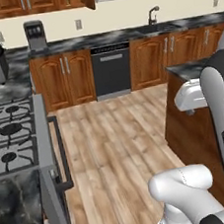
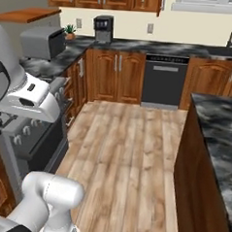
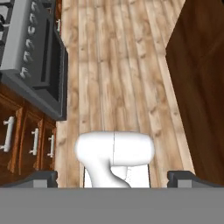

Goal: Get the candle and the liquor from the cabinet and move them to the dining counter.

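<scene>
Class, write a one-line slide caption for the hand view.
Open pincer looks down at the wooden floor, between the stove and the dining counter.

A wood plank floor (image 3: 118, 65) lies beyond the claw. The steel stove (image 3: 35, 52) with its black oven door sits to its upper left; a black dishwasher (image 1: 112, 70), coffee machine (image 1: 35, 35), toaster oven (image 2: 42, 41) and sink faucet (image 1: 153, 14) stand far off.
</scene>
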Available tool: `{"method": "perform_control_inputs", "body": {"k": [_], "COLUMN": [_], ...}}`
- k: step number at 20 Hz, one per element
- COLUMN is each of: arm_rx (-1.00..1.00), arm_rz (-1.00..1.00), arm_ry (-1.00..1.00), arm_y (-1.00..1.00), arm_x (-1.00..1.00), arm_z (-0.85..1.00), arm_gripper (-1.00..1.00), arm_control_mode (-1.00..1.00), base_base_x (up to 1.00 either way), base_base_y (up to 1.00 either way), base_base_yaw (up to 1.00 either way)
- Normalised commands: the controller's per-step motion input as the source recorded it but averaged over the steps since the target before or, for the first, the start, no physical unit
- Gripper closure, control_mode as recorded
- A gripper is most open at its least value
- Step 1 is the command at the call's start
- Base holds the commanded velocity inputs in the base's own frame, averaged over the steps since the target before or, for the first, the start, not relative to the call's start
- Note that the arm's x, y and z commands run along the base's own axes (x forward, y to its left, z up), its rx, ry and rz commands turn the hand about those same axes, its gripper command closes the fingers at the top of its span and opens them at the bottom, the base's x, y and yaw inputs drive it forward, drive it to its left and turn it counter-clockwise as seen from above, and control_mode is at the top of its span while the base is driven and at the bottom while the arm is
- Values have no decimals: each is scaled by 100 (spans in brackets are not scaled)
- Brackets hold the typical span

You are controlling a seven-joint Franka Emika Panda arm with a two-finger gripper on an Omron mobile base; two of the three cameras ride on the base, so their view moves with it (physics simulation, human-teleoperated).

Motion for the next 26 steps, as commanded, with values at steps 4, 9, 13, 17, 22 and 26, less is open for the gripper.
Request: {"method": "perform_control_inputs", "body": {"k": [4,9,13,17,22,26], "arm_rx": [0,0,0,0,0,0], "arm_rz": [0,0,0,0,0,0], "arm_ry": [0,0,0,0,0,0], "arm_y": [0,0,0,0,0,0], "arm_x": [0,0,0,0,0,0], "arm_z": [0,0,0,0,0,0], "arm_gripper": [-100,-100,-100,-100,-100,-100], "arm_control_mode": [100,100,100,100,100,100], "base_base_x": [100,100,100,100,100,100], "base_base_y": [0,0,0,0,0,0], "base_base_yaw": [0,0,0,0,0,0]}}
